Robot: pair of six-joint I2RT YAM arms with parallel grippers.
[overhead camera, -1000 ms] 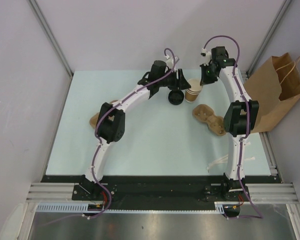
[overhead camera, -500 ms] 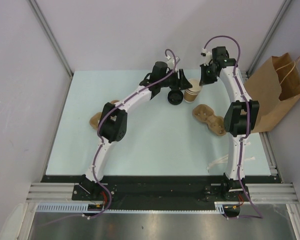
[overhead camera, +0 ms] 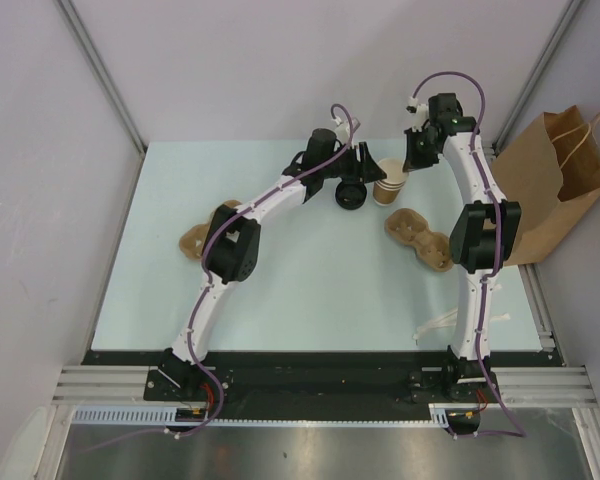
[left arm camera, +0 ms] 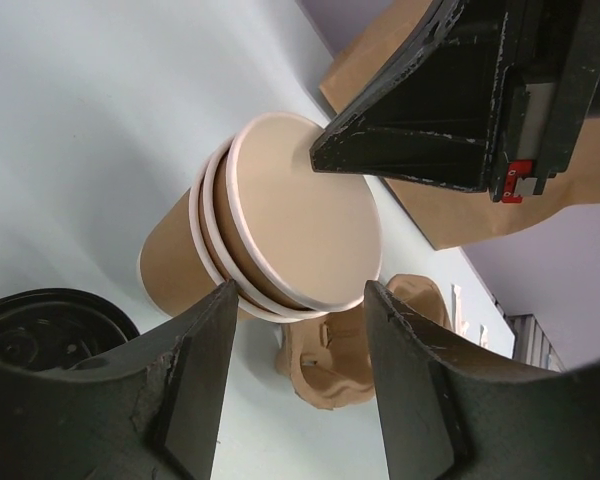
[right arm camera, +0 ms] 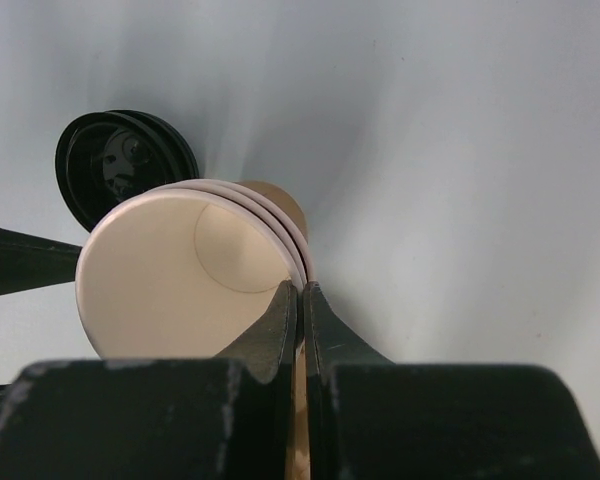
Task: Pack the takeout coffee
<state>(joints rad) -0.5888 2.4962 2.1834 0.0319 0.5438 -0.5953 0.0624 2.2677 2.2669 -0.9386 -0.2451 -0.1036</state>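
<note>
top view, cup: the takeout coffee cup [overhead camera: 386, 190] stands upright at the far middle of the table [overhead camera: 310, 290]. a black lid [overhead camera: 351, 196] is just beside it, a pulp tray [overhead camera: 420, 238] is near, and a paper bag [overhead camera: 555, 185] is off to the right.
top view, arms: the left gripper [overhead camera: 368, 172] sits at the cup's left side and the right gripper [overhead camera: 404, 168] is at its rim.
left wrist, jaws: about half open, one finger on each side of the cup's near rim, gripping nothing. i can't tell if a pad touches it.
left wrist, cup: three rolled rims show, so it looks like a nested stack.
right wrist, jaws: pinched shut on the cup wall at the rim, one finger inside and one outside.
handling: i'd say it's empty, very light thin paper that dents easily. the smooth sides could slip, and the nested cups might pull apart.
where to hold: i'd go for the rolled rim, the stiffest part, or a gentle squeeze across the upper body.
</note>
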